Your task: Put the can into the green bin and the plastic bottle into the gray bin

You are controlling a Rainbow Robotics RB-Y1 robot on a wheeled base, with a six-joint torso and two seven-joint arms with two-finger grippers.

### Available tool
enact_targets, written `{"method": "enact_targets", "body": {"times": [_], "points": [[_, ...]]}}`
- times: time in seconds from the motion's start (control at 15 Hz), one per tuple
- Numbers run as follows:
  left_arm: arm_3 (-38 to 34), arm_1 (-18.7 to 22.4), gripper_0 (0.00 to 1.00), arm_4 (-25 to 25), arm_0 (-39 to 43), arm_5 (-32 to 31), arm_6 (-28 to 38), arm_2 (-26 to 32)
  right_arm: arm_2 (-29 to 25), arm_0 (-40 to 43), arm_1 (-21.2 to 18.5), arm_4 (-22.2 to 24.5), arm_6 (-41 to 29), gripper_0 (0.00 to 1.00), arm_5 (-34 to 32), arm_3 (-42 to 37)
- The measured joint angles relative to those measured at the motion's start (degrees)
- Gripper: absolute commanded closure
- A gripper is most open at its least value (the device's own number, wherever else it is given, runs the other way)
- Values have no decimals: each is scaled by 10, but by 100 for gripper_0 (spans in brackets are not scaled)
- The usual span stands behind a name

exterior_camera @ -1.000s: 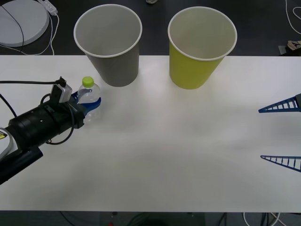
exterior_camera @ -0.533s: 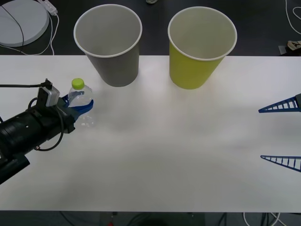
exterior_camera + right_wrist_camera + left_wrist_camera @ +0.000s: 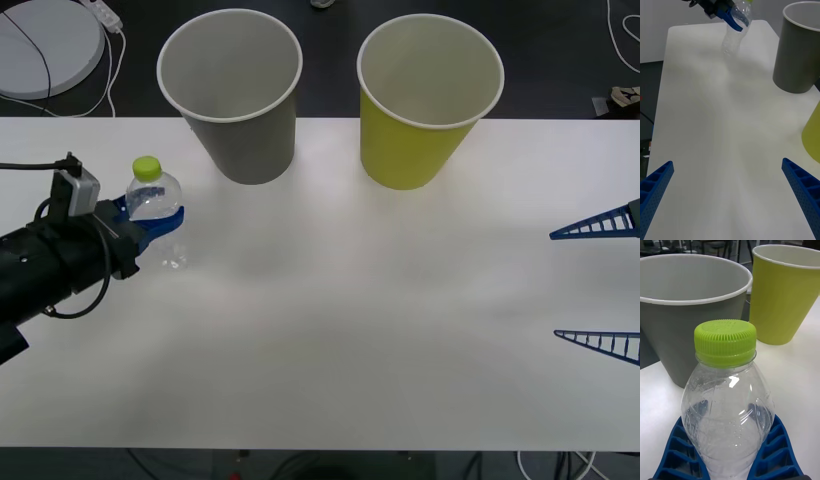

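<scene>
Blue ribbed fingers of the left claw (image 3: pixel 150 222) clamped the plastic bottle (image 3: pixel 155 205) upright at the bench's (image 3: pixel 350 330) nine o'clock side, near the gray bin (image 3: pixel 232 95). Beside it stood the green bin (image 3: pixel 425 100). At three o'clock, the right claw (image 3: pixel 598 284) hung open.

The plastic bottle (image 3: pixel 154 206), clear and ribbed with a lime-green cap, is held upright above the table near the counter's left edge. The gray bin (image 3: pixel 233 92) and the green bin (image 3: pixel 424 98) stand upright, side by side at the far edge, both open-topped.
</scene>
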Motion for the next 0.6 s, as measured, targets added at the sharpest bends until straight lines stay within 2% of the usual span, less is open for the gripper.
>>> {"method": "enact_targets", "body": {"times": [0.13,0.6], "points": [[0,14,100,8,0,-39,19,25,0,0,0,0,0,0,0,0],[-5,45,100,-81,0,-195,149,158,0,0,0,0,0,0,0,0]]}}
